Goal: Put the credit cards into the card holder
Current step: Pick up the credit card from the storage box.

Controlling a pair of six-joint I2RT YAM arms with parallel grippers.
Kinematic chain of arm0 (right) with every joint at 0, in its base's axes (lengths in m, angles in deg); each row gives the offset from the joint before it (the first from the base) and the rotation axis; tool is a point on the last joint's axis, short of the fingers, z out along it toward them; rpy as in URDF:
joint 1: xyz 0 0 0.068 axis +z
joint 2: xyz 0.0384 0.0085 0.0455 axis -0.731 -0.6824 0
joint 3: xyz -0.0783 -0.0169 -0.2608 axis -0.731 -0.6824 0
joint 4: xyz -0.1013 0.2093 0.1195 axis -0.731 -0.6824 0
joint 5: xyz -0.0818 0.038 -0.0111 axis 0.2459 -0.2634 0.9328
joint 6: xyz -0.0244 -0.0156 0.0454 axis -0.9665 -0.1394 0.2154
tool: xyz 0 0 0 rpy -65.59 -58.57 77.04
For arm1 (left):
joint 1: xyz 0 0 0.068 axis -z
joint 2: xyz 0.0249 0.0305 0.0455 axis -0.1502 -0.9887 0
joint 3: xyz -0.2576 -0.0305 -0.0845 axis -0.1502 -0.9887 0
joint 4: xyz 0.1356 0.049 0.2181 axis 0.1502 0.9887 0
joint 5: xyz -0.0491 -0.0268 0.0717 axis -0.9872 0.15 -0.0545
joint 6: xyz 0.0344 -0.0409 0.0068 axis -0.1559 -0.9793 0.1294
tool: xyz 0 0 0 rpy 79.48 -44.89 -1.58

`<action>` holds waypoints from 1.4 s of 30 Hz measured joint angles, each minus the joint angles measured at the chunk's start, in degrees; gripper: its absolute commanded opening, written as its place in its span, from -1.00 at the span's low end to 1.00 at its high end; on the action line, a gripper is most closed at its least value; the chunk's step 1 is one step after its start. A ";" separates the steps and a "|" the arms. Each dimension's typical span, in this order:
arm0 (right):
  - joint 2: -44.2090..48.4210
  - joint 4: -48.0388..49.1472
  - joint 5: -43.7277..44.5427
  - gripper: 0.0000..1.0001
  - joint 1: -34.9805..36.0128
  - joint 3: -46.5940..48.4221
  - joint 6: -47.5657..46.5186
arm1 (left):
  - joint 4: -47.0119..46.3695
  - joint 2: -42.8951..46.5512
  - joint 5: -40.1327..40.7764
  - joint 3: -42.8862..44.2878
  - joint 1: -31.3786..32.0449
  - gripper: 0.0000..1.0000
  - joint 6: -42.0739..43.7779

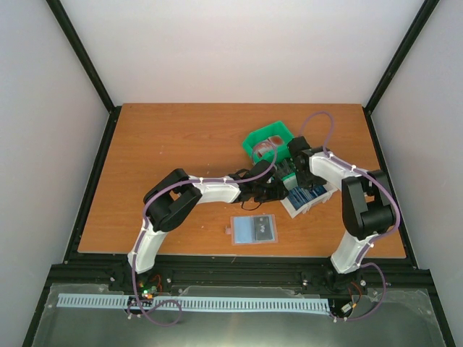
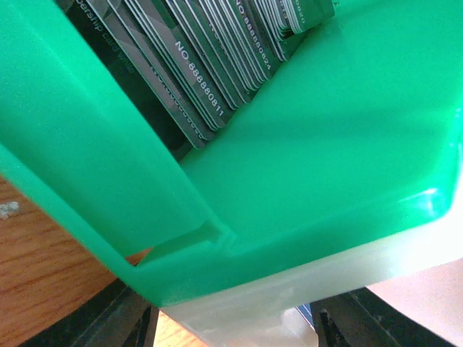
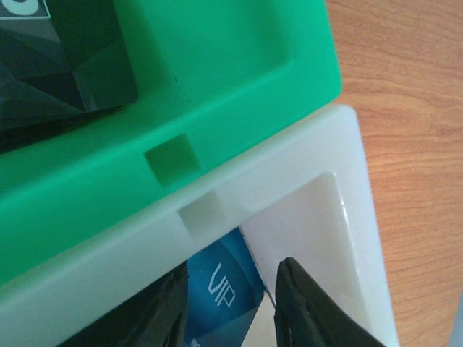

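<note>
The bench (image 1: 181, 144) is orange-brown wood grain. The tray (image 3: 239, 94) is bright green in one half and white in the other. Dark grey cards (image 2: 195, 65) carry white numbers. A blue card (image 3: 221, 289) reads VIP in white. The holder (image 1: 246, 231) is grey-blue.

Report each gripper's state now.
Left gripper: jaws straddle the green-and-white plastic compartment tray; grip cannot be told.
Right gripper: open, a blue plastic VIP card showing between its jaws.

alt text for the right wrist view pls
Close-up: the right gripper at a white tray compartment, a blue card marked VIP between its two dark fingers; whether it is gripped is unclear. Behind sits a green compartment holding a dark card, with wooden table at right.
</note>
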 measured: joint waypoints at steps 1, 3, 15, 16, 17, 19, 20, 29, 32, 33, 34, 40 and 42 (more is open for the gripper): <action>-0.11 0.02 0.33 -0.26 0.33 -0.02 0.13 | 0.00 0.00 -0.02 0.00 0.00 0.16 0.00; -0.20 -0.15 0.83 -0.29 0.74 -0.02 -0.11 | 0.00 0.00 -0.02 0.00 0.00 0.16 0.00; -0.22 -0.44 2.62 -0.38 1.03 -0.04 -0.02 | 0.00 0.00 -0.07 0.00 0.00 0.16 0.00; -0.22 -0.48 2.69 -0.36 1.07 -0.04 -0.04 | 0.00 0.00 -0.07 0.00 0.00 0.16 0.02; -0.22 -0.50 2.78 -0.35 1.14 -0.02 -0.02 | 0.00 0.00 -0.07 0.00 0.00 0.16 0.02; -0.22 -0.66 2.86 -0.34 1.33 -0.02 0.09 | 0.00 0.00 -0.07 0.00 -0.02 0.16 0.00; -0.22 -0.74 2.99 -0.34 1.38 -0.04 0.11 | 0.00 0.00 -0.09 0.00 0.00 0.16 0.00; -0.22 -1.79 5.46 -0.31 2.45 -0.02 0.55 | -0.02 0.00 -0.11 0.00 -0.02 0.16 0.02; -0.22 -1.99 6.10 -0.20 2.67 -0.04 0.63 | -0.02 0.00 -0.13 0.00 -0.02 0.16 0.02; -0.22 -2.05 6.21 -0.16 2.75 -0.02 0.66 | -0.02 0.00 -0.13 0.00 -0.02 0.16 0.02; -0.22 -2.14 6.16 -0.11 2.89 -0.04 0.61 | -0.04 0.00 -0.15 0.00 -0.02 0.16 0.02; -0.81 -2.47 5.09 -0.13 2.99 0.00 -0.13 | -0.11 0.00 -0.28 0.00 -0.02 0.15 0.02; -1.36 -3.04 4.61 -0.19 3.04 0.61 -0.15 | -0.11 0.00 -0.28 0.00 -0.02 0.16 0.02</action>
